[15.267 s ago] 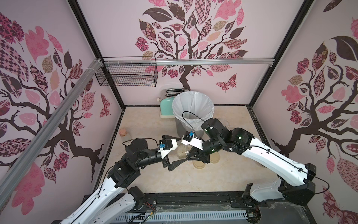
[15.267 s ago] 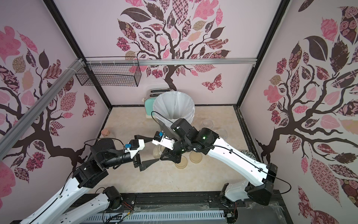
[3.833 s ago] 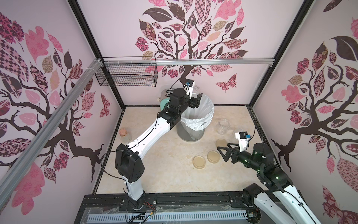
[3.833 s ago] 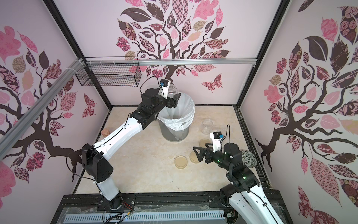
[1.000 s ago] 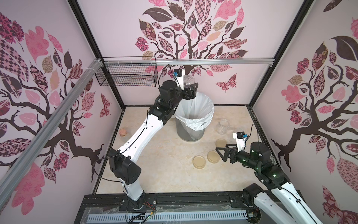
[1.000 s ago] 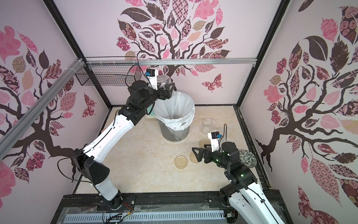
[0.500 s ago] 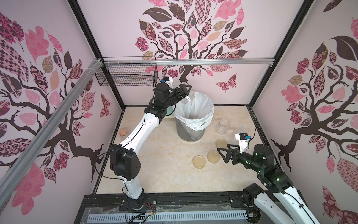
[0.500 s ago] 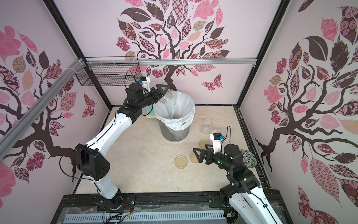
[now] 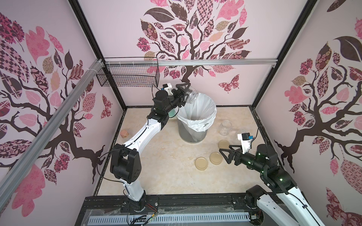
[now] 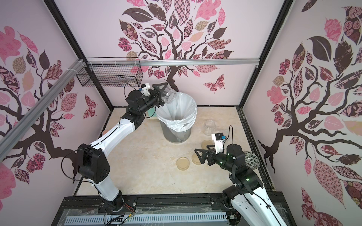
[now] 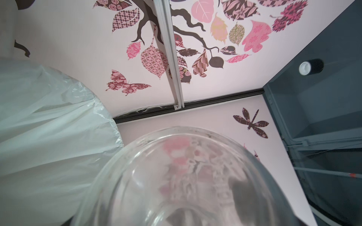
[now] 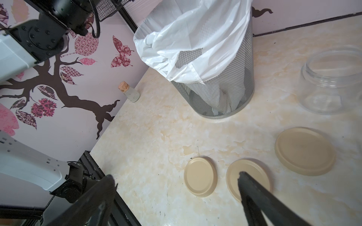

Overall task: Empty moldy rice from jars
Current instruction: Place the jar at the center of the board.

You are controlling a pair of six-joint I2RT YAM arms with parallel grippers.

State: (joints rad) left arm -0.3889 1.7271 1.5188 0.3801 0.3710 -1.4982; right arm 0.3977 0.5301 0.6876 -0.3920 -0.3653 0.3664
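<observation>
1. At the far left, by the wall, a small corked bottle (image 9: 124, 133) stands alone.
2. The left arm stretches from the front rail to the back of the cell. The left gripper (image 9: 185, 94) has its jaws clamped on the held jar (image 9: 192, 96), a clear glass jar with no lid.
3. A second ago the held jar was higher, above the back of the bin. Now it is lower and lies on its side at the bin's back-left rim, with its mouth facing out over the opening.
4. Through the left wrist camera we look straight through the glass and see no grains. We find the moldy rice in no view. We judge that it has gone into the bin, whose bottom we cannot see.
5. The wire-mesh bin (image 9: 193, 137), lined with a white bag (image 9: 203, 109), stands at centre back.
6. Just to the right of the bin, a second jar (image 9: 225, 127) stands on the table, open and empty. Three beige lids (image 9: 215, 158) lie flat in front of it.
7. The right gripper (image 9: 225, 155) hovers well above the table by the lids with its jaws wide apart, holding nothing. It has barely shifted in the last second.
8. We judge that the pour from this jar is finished. What remains is to set it down. We cannot pick out a third jar with certainty.
</observation>
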